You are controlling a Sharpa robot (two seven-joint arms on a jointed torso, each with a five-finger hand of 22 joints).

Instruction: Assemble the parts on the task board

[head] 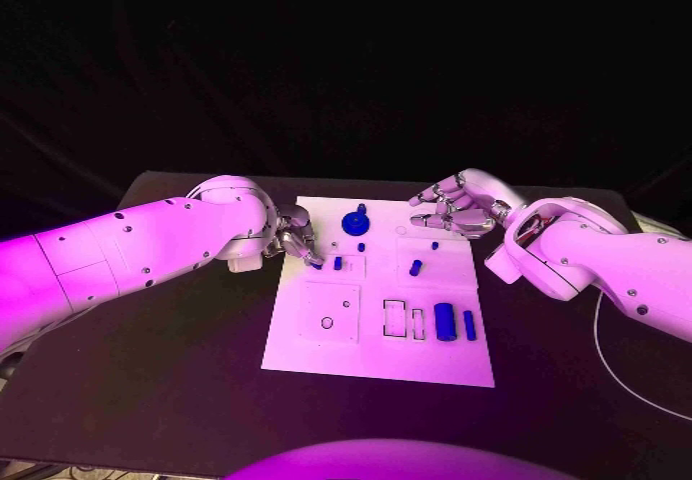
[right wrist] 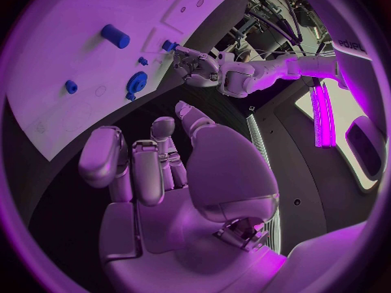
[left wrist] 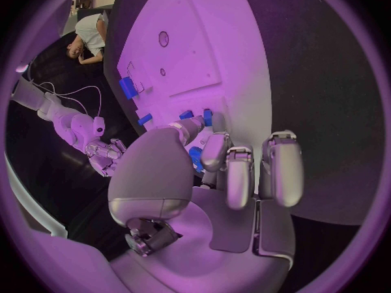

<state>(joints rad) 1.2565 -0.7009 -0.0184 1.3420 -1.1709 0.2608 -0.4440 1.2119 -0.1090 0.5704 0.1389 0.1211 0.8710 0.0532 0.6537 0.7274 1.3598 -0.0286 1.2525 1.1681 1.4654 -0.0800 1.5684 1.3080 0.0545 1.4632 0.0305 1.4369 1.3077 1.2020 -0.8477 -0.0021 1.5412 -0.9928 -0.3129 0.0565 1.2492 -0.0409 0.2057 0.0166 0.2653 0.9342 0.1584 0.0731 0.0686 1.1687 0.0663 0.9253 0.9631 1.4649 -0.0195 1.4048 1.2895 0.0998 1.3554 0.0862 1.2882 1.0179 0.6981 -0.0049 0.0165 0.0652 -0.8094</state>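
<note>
- Here the board (head: pixel 378 345) lies flat mid-surface (head: pixel 173 400), with blue parts scattered over it.
- The left robot hand (head: pixel 294 240) sits at the board's left edge, fingers curled, pinching a small blue part (left wrist: pixel 195 159) at its fingertips.
- The right robot hand (head: pixel 450 208) hovers over the board's far right corner, fingers loosely curled, nothing in them.
- A round blue part (head: pixel 356 221) sits near the far edge, between the hands.
- Two blue parts (head: pixel 444 320) lie flat side by side near the right edge, beside rectangular slots (head: pixel 394 318).
</note>
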